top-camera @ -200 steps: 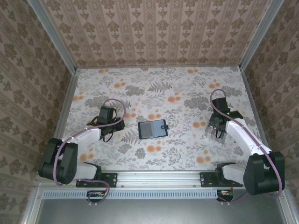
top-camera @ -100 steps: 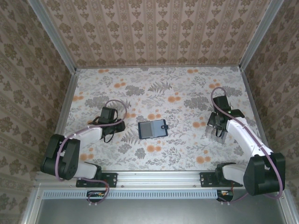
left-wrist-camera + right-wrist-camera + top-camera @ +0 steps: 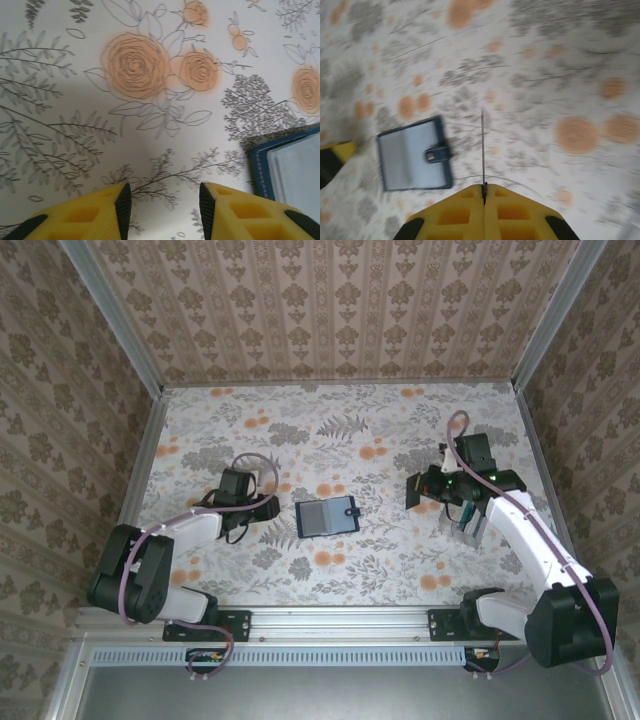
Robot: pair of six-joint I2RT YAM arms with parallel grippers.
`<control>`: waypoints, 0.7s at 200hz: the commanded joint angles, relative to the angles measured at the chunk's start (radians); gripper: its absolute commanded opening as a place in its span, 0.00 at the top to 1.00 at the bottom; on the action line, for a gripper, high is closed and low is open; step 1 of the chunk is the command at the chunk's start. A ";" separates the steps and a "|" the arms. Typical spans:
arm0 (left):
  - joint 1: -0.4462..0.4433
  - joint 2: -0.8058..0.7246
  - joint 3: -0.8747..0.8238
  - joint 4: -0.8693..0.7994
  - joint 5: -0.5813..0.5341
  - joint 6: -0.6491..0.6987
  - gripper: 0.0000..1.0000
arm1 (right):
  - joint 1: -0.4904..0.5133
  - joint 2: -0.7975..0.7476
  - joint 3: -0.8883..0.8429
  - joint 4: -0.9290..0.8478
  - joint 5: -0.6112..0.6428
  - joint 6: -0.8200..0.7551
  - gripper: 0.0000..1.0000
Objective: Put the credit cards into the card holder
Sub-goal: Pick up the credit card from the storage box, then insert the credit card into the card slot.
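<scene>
The left gripper (image 3: 262, 508) had edged rightward across the floral table (image 3: 350, 430) since a second earlier and sat low, just beside the left edge of the card holder (image 3: 327, 517) but not touching it. In the left wrist view, the left gripper (image 3: 162, 200) had its yellow fingers (image 3: 100, 212) parted, with bare tabletop in the gap. A blue stitched corner of the card holder (image 3: 287, 165) lay off to the right.

The card holder had not moved. It lay open and flat near the middle of the table, its greyish inside facing up and its snap tab toward the right.

The biggest change was on the right. The right gripper (image 3: 424, 490), earlier down over the remaining credit cards (image 3: 463, 528), had lifted and swung left toward the holder. Those pale cards stayed on the table under the forearm. In the right wrist view, the right gripper (image 3: 483, 187) was pinched closed on one credit card (image 3: 482, 150). The card showed edge-on as a thin dark line, above the table and right of the card holder (image 3: 414, 154).
</scene>
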 commanded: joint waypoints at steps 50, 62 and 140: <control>-0.089 -0.029 0.019 0.021 -0.011 0.077 0.51 | 0.197 0.243 0.000 0.312 -0.212 -0.043 1.00; -0.103 -0.023 0.026 0.020 -0.014 0.081 0.51 | 0.205 0.283 -0.014 0.378 -0.242 -0.027 1.00; -0.130 0.006 0.066 -0.025 -0.024 0.119 0.49 | 0.256 0.545 0.040 0.550 -0.360 0.020 1.00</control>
